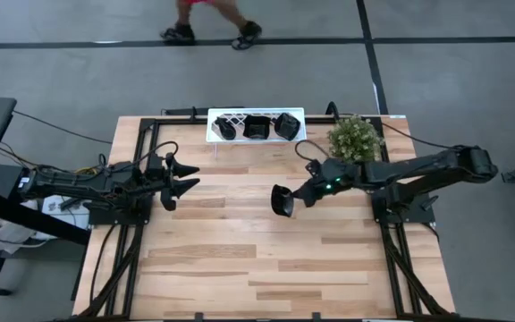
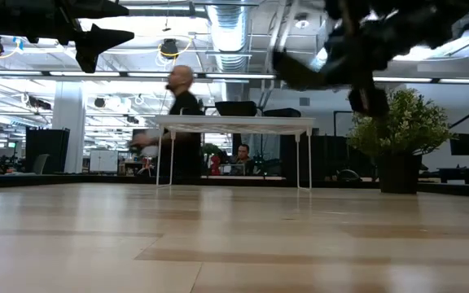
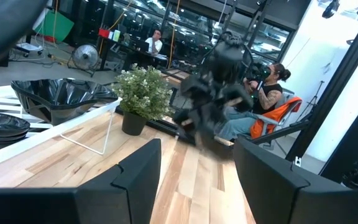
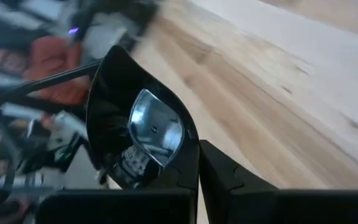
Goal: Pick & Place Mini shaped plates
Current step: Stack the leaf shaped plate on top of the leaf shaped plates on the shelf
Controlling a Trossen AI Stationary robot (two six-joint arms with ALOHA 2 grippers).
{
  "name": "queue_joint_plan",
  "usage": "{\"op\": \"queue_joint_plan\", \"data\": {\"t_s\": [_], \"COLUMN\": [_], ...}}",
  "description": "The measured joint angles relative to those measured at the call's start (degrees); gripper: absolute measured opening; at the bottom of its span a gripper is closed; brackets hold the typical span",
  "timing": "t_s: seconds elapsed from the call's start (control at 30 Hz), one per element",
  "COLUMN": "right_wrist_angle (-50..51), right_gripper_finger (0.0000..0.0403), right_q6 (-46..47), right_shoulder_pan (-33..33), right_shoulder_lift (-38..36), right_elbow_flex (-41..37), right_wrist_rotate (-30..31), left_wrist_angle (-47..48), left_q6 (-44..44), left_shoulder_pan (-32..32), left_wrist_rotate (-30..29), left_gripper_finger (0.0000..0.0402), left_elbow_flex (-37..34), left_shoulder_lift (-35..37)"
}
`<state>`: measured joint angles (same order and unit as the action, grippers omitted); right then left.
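Note:
Several glossy black mini plates sit in a white lattice rack at the table's far edge; the left wrist view shows them too. My right gripper is over the table's middle, shut on one black teardrop plate, which shows left of centre in the right wrist view. In the low view that plate hangs high above the tabletop. My left gripper waits open over the table's left side, touching nothing, its fingers spread. My right gripper pinches the teardrop plate by its rim between the two fingers, coming from the table's right side. The plate is lifted clear of the table and stands on edge, its hollow face toward the wrist camera.
A potted plant stands at the far right, close beside my right arm and the rack. Bare wooden tabletop stretches across the middle and near side. A person's legs pass beyond the far edge; people sit in the room behind.

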<state>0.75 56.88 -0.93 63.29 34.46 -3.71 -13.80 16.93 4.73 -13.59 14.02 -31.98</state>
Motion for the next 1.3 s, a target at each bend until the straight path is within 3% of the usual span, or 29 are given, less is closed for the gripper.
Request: {"op": "queue_joint_plan", "data": {"t_s": [0.4,0.6,0.8,1.0,1.3], "right_wrist_angle": [-6.75,-8.68,-9.02,-2.38,23.25], "right_gripper_finger": [0.0000,0.0000,0.0000,0.0000,0.0000], "right_q6": [-16.30,-18.25,-14.70,-12.87,-16.72], "right_shoulder_pan": [0.02,0.00,-3.15,-9.56,-19.85], "right_shoulder_lift": [-13.25,-16.58,-15.96,-13.37,-5.55], "right_elbow_flex": [0.04,0.05,0.16,5.88,24.23], "right_wrist_rotate": [-8.43,-9.30,-5.90,-5.29,-5.39], "left_wrist_angle": [-0.20,-0.38,-0.40,-0.41,-0.40], "left_q6": [0.00,0.00,0.01,0.00,-0.19], "left_shoulder_pan": [0.00,0.00,0.00,0.00,0.00], "left_wrist_rotate": [0.01,0.00,-0.01,-0.01,-0.01], "left_gripper_finger": [0.0204,0.0204,0.0204,0.0204,0.0204], "left_elbow_flex": [0.00,0.00,0.00,0.00,0.00], "left_shoulder_lift": [0.00,0.02,0.01,0.02,0.02]}}
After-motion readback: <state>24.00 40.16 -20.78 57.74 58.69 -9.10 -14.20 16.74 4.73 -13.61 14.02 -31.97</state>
